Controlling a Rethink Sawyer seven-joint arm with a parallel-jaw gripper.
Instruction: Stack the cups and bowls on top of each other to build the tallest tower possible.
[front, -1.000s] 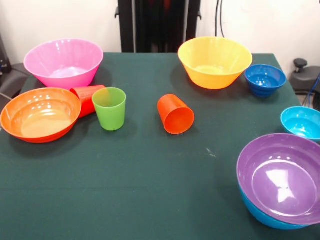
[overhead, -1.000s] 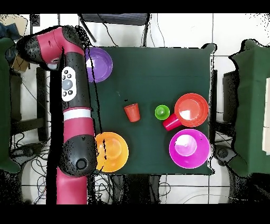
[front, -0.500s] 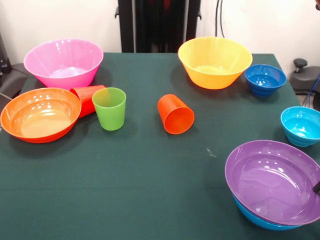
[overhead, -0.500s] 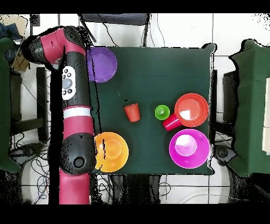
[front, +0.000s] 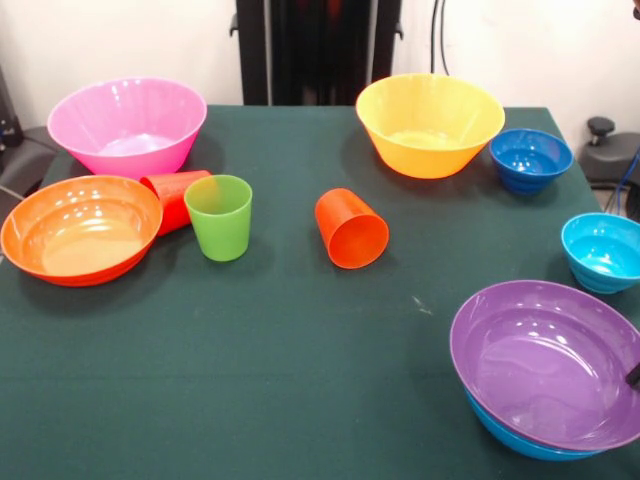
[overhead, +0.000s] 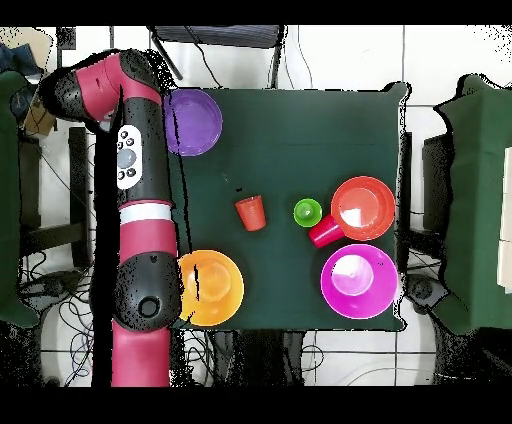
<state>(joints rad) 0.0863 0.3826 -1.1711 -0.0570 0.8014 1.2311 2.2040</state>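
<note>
The purple bowl (front: 548, 362) sits nested in the blue bowl (front: 508, 436) at the front right of the front view; it also shows in the overhead view (overhead: 195, 122). Only a dark tip of my gripper (front: 634, 376) shows, at the right edge against the purple bowl's rim. The green cup (front: 220, 217) stands upright. The red cup (front: 176, 196) lies on its side against the orange bowl (front: 80, 228). The orange cup (front: 351, 228) lies on its side mid-table. The pink bowl (front: 128, 125), yellow bowl (front: 430, 122), small dark blue bowl (front: 530, 158) and cyan bowl (front: 603, 250) stand apart.
In the overhead view the red arm (overhead: 135, 170) runs along the table's left edge and hides the two small bowls. The table is covered in dark green cloth (front: 300, 350). The black pedestal (front: 318, 50) stands at the far side.
The purple and blue bowl pair has slid inward on the table, leftward in the front view, with the arm's end shifting along. It has been still for the last half second.
</note>
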